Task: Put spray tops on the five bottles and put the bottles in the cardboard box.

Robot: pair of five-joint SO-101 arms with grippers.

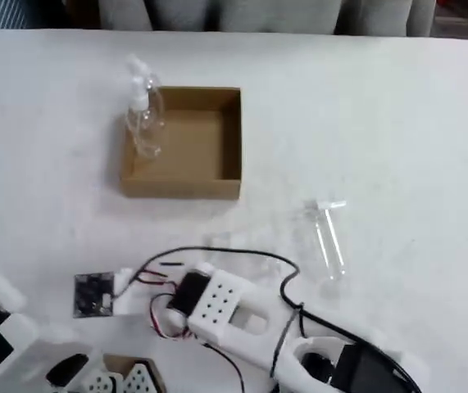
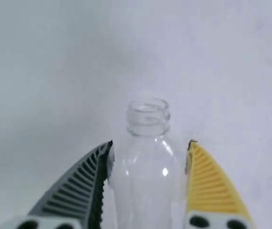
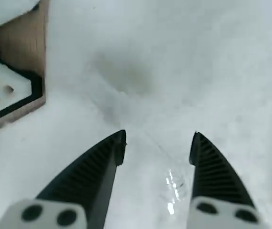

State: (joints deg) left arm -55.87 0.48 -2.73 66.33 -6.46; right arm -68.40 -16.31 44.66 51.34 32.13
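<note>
Where left fingers (image 2: 209, 183) grip bottle (image 2: 147, 167) | clear plastic, capless, threaded neck

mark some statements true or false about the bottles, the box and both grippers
1. The left gripper is shut on an uncapped bottle. True.
2. The right gripper holds a spray top. False: its jaws stand open above the table, gripping nothing.
3. The cardboard box holds five bottles. False: one capped bottle shows there, at one wall.
4. A loose spray top lies on the table outside the box. True.
</note>
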